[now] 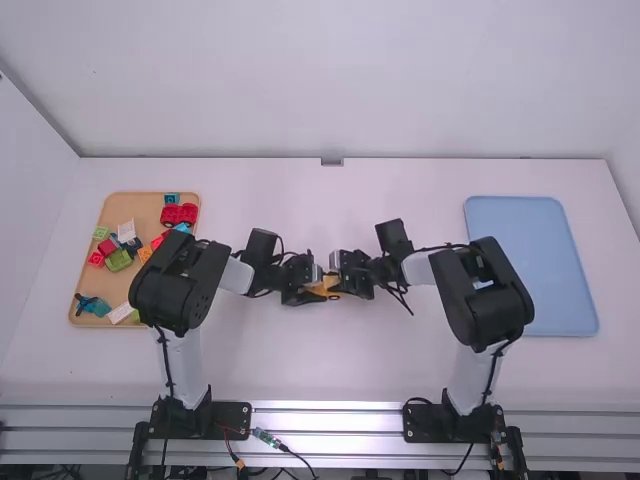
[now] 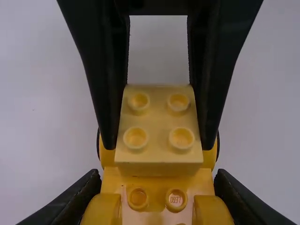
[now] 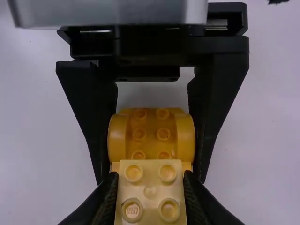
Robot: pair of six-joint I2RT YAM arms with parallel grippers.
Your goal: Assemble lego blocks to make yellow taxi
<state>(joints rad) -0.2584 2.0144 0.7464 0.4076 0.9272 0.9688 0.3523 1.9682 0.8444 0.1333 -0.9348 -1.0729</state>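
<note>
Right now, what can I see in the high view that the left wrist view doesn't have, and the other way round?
The high view gives the tan tray with its loose blocks, and the blue tray. The left wrist view adds the four round studs atop the pale yellow block. Both show the deeper yellow piece, the right gripper and the white table.
</note>
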